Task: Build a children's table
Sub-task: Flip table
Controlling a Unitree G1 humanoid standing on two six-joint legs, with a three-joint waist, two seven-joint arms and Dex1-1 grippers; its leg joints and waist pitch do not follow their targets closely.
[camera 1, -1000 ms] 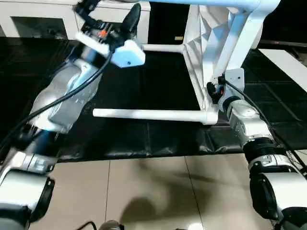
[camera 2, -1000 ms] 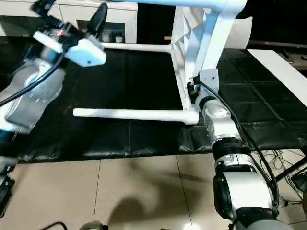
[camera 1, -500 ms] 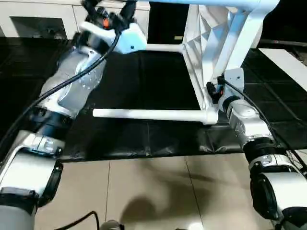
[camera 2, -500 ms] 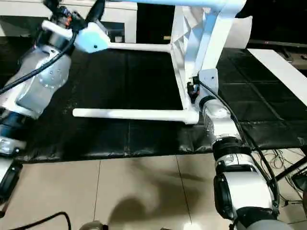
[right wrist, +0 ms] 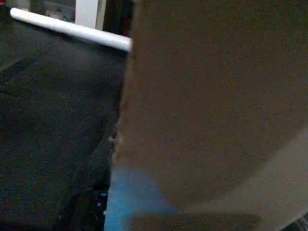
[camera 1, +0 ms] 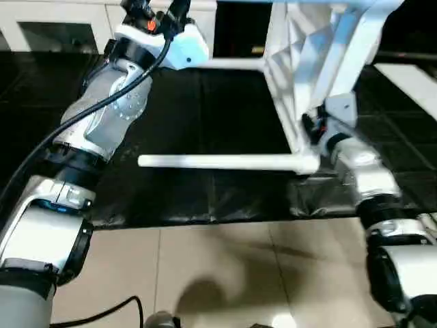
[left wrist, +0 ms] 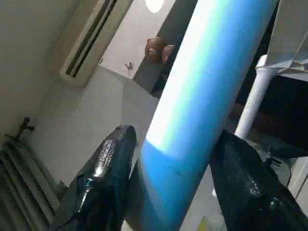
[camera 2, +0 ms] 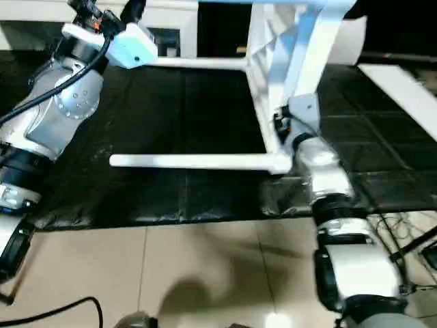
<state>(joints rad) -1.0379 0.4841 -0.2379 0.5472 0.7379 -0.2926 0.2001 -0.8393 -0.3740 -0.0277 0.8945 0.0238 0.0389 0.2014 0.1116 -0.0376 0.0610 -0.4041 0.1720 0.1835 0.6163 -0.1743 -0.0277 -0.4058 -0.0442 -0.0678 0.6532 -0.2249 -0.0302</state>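
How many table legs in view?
3 legs: front leg low on the mat, back leg behind it, top leg inside the left claw. A fourth may be hidden.

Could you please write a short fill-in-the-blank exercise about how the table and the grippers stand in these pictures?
1. The children's table lies tipped on its side on a ____ mat.
2. In the left wrist view, the left gripper has a round table ____ between its two black fingers.
3. The lowest leg lies flat on the mat and points toward the robot's ____ side.
4. The floor in front of the mat is laid with ____.

Missing words: black; leg; left; tiles
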